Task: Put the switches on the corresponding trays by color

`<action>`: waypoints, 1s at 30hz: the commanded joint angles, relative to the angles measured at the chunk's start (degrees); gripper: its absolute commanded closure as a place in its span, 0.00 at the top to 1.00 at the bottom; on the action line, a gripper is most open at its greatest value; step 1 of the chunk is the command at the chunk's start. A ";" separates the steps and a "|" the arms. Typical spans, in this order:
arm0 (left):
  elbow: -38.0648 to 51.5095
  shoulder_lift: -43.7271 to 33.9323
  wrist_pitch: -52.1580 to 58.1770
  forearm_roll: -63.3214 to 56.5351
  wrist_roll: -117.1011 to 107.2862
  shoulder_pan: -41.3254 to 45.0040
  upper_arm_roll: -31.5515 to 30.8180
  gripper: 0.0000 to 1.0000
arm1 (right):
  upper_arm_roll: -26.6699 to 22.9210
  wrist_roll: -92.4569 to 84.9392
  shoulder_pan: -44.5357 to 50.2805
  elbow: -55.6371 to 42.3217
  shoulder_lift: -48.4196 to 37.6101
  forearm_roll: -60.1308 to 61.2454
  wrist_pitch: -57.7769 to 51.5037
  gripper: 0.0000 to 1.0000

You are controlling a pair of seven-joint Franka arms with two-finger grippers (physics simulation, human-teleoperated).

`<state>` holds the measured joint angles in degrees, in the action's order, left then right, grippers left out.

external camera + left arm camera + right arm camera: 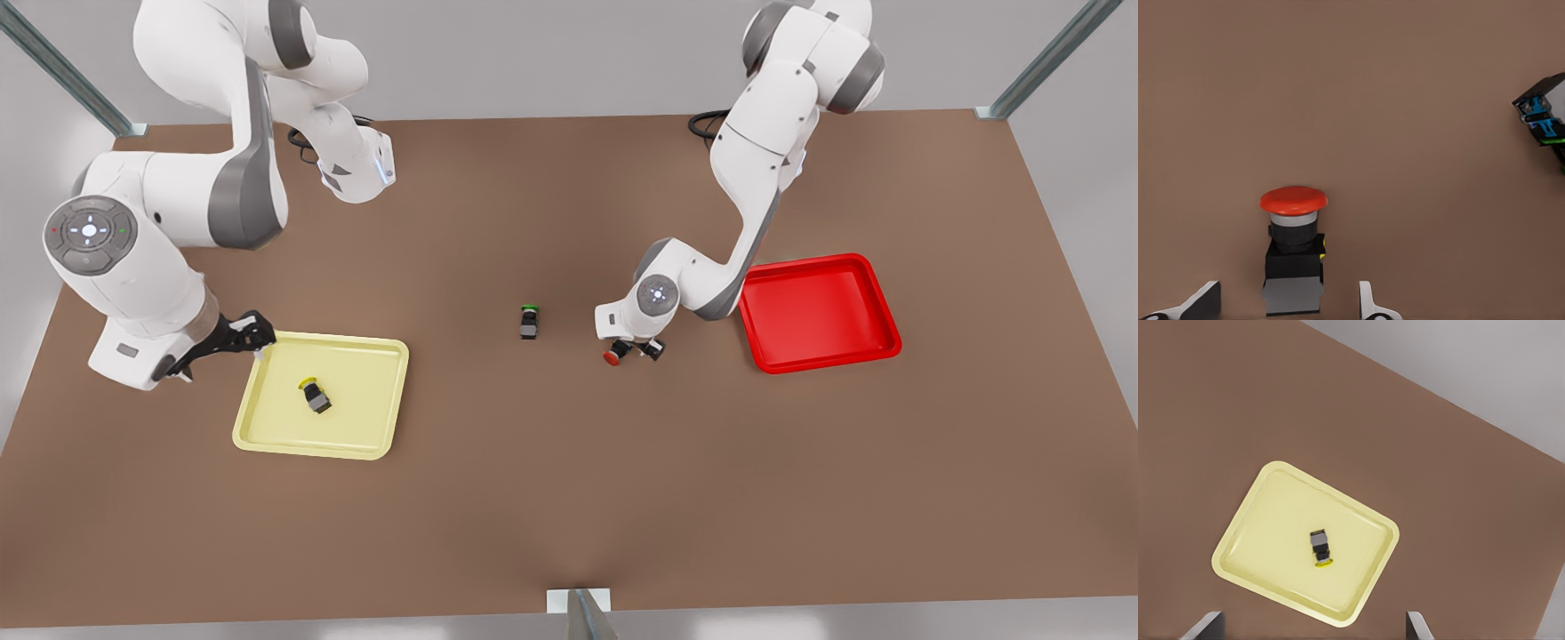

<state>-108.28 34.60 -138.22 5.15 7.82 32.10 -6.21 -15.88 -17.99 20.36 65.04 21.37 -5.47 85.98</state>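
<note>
The red switch point(613, 356) lies on the table left of the red tray point(818, 311), outside it. My left gripper point(638, 348) is down at it, open. In the left wrist view the red switch point(1293, 250) has its dark body between the left gripper's point(1288, 303) two spread fingertips point(1368, 305), with a gap on each side. The yellow switch point(315, 396) lies on its side inside the yellow tray point(360, 378). My right gripper point(238, 336) hangs open beside that tray's far left corner. From the right wrist view the yellow switch point(1321, 547) rests near the yellow tray's point(1268, 520) middle.
A green-capped switch point(529, 321) lies on the brown table between the two trays, close to the left gripper. A dark boxy object with green and blue parts point(1545, 113) shows at the left wrist view's edge. Metal frame posts stand at the table's corners and front edge.
</note>
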 commanded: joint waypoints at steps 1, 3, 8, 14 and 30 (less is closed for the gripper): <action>0.00 0.02 -0.12 0.04 0.00 -0.02 0.05 0.99 | -0.03 0.06 -0.06 0.00 -0.01 0.02 -0.02 1.00; 0.00 0.20 -0.29 0.04 0.00 0.07 0.06 0.98 | -0.03 -0.03 -0.06 0.00 -0.01 0.02 -0.02 1.00; 0.00 0.20 -0.30 0.04 -0.09 -0.02 0.06 0.75 | -0.03 -0.03 0.03 0.09 -0.01 0.11 -0.11 1.00; 0.00 0.73 -1.17 0.04 -0.09 0.07 0.06 0.67 | -0.03 -0.03 -0.06 0.09 -0.10 0.11 -1.42 1.00; 0.18 0.64 -1.17 0.13 -0.70 0.77 0.23 0.52 | 0.06 0.06 0.20 0.17 -0.01 0.02 -2.48 1.00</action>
<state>-108.11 35.25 -139.39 5.29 7.12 32.87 -5.98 -15.81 -17.93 20.75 65.21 21.41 -5.63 83.50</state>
